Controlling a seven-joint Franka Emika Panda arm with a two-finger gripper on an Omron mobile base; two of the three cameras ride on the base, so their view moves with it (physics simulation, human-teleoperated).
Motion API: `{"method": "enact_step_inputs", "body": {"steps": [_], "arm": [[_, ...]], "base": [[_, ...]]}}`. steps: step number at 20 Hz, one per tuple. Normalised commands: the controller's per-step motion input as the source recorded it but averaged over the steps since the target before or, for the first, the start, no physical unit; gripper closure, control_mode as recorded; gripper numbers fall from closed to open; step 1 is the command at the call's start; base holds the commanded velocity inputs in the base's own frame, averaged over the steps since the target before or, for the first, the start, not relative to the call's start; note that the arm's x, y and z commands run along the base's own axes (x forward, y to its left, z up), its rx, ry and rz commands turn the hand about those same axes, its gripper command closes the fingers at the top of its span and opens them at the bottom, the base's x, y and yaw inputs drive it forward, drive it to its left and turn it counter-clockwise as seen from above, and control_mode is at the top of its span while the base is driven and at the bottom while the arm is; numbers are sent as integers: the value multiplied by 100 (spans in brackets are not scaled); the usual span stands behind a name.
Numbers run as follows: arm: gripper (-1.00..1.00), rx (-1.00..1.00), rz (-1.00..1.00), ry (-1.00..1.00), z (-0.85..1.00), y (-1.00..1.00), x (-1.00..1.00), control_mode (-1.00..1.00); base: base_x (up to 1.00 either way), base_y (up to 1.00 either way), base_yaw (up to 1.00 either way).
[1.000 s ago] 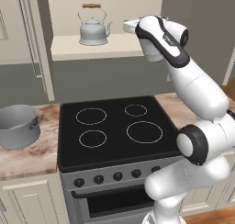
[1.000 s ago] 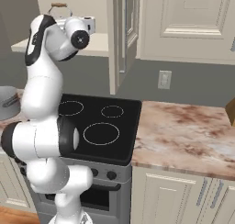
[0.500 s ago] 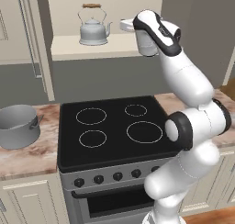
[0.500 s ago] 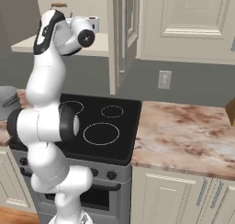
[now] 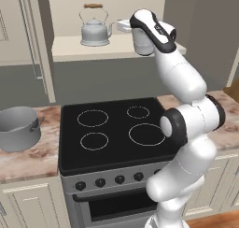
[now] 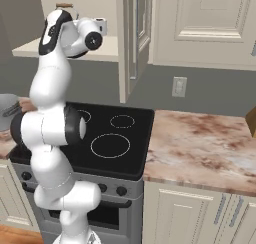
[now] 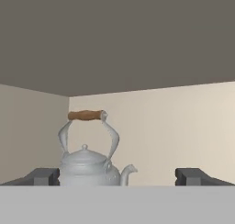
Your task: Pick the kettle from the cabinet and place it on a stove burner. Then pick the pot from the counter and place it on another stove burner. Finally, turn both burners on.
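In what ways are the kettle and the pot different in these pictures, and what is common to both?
Size: the kettle is small and rounded; the pot is wide, cylindrical and clearly larger.
Handles: the kettle has a tall arched handle with a brown top; the pot has small loop handles at its sides.
Place: the kettle stands up on the cabinet shelf; the pot stands lower, on the counter left of the stove.
Both are grey metal and upright.

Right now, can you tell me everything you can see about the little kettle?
The kettle is small, round and silvery-grey, like metal. It has a knobbed lid, a short curved spout and a thin arched handle with a brown wooden top. It stands upright on the beige shelf inside the cabinet recess. Nothing grips it: the open gripper points at it from the spout side, not touching.
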Motion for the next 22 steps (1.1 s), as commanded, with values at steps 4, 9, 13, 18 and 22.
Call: {"method": "enact_step_inputs", "body": {"steps": [4,9,13,18,22], "arm": [[-100,0,0,2,3,15,28,-100],[-100,0,0,1,6,2,35,-100],[-100,0,0,0,6,12,30,-100],[-100,0,0,0,2,23,22,-100],[-100,0,0,0,1,25,17,-100]], "base": [[0,0,0],[0,0,0],[0,0,0],[0,0,0],[0,0,0]]}}
